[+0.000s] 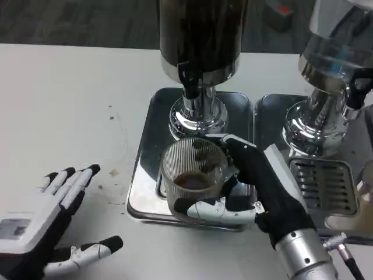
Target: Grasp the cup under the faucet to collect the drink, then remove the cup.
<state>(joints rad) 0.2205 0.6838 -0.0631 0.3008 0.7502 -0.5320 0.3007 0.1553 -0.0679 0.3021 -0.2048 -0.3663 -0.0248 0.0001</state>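
Right hand [256,186]: fingers wrap the cup [192,178] from its right side, thumb across the near wall; a side grip that likely keeps the rim level.
Cup: ribbed clear glass, upright, a shallow layer of brown drink at the bottom.
Cup position: over the steel tray [145,175], just in front of the faucet [191,81], whose spout sits behind the rim.
Left hand [46,224]: fingers spread and released, holding nothing, waiting at the counter [70,105], well apart from the tray.
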